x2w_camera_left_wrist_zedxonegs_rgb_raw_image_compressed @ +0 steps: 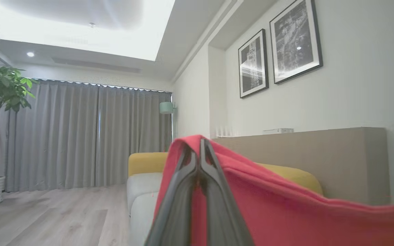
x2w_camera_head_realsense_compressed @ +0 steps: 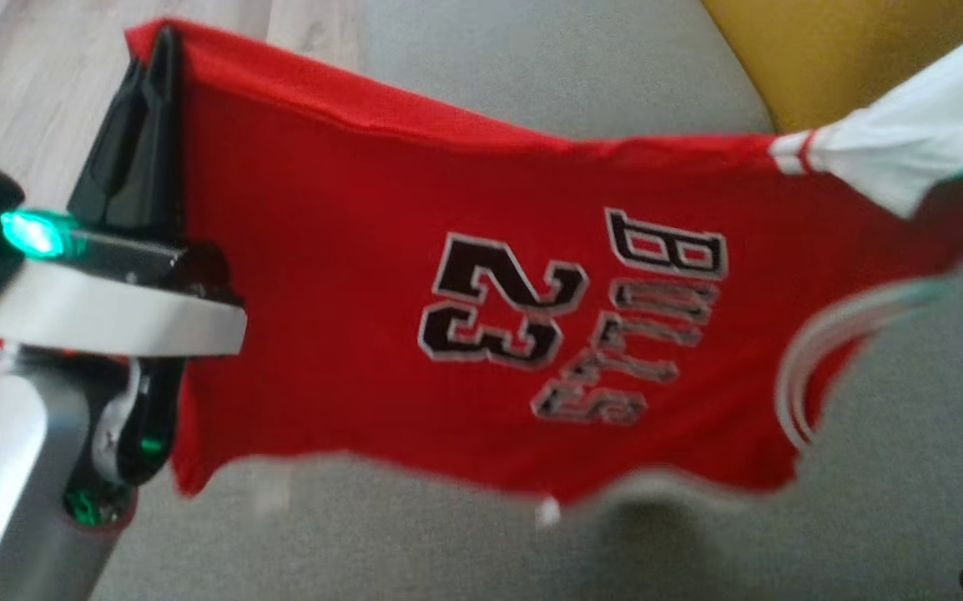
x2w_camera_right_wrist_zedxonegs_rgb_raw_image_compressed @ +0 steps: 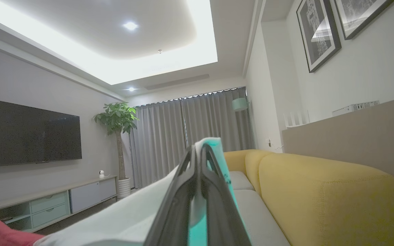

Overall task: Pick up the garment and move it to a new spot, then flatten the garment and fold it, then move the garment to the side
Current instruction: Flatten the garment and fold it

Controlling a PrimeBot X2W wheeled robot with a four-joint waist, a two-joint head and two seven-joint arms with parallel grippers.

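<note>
One red garment, held aloft over grey sofa seat. Left gripper pinched on its 9 o'clock edge; right gripper clamped on its white 3 o'clock end. Pick-up apparently done; placing, flattening, folding, side move outstanding.

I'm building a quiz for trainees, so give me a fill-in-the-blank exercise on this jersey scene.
The jersey is mainly ___.
Its printed number is ___.
The sofa backrest is ___.
The left gripper and right gripper are each ___ on the jersey's fabric.
Missing words: red; 23; yellow; shut.
</note>
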